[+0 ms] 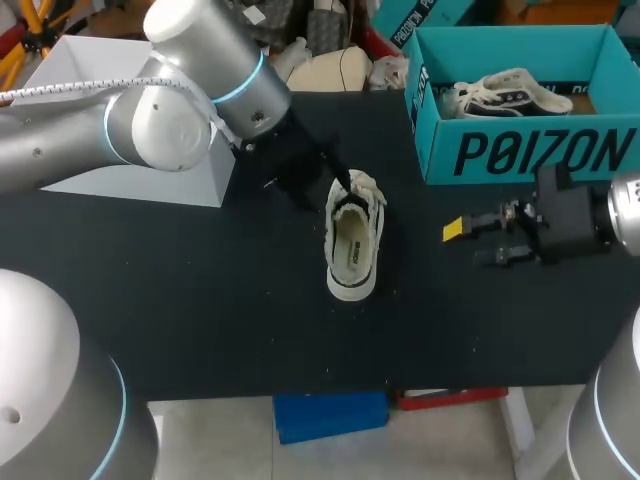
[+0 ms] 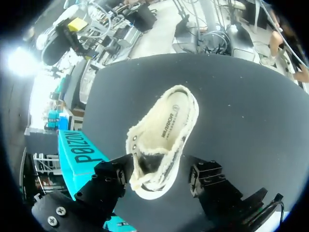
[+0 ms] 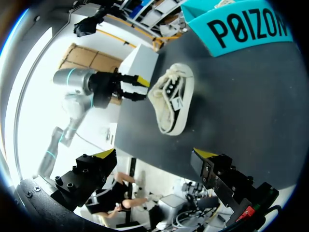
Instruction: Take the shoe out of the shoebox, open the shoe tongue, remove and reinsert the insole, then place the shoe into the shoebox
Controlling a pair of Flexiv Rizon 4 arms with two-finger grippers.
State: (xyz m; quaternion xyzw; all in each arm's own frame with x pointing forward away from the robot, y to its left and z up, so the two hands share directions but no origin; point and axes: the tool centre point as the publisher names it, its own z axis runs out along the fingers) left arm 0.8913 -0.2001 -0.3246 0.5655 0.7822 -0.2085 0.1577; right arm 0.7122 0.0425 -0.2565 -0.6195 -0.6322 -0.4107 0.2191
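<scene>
- Enters from the left as the left arm, with thick joints stacked above the white box and the wrist tipped steeply down toward the middle of the black table.
- Ends in the left gripper, set low at the laced toe end of the shoe. Fingers released and spread to either side of that end, 1 just beside the shoe's side, the other a little apart from it. No clamp on anything.
- As for the shoe: sole-down near mid-table, outside the shoebox and well apart from it. Mouth upward, pale insole showing inside, heel toward the near edge, toe toward the far edge.
- Enters from the right as the right arm, with the forearm roughly level and low over the table, just in front of the shoebox.
- Ends in the right gripper, aimed sideways at the shoe yet well apart from it. Yellow-tipped fingers spread wide and released, with nothing between them.
- As for the shoebox: teal, top uncovered, at the far right of the table, with a 2nd shoe lying inside.
</scene>
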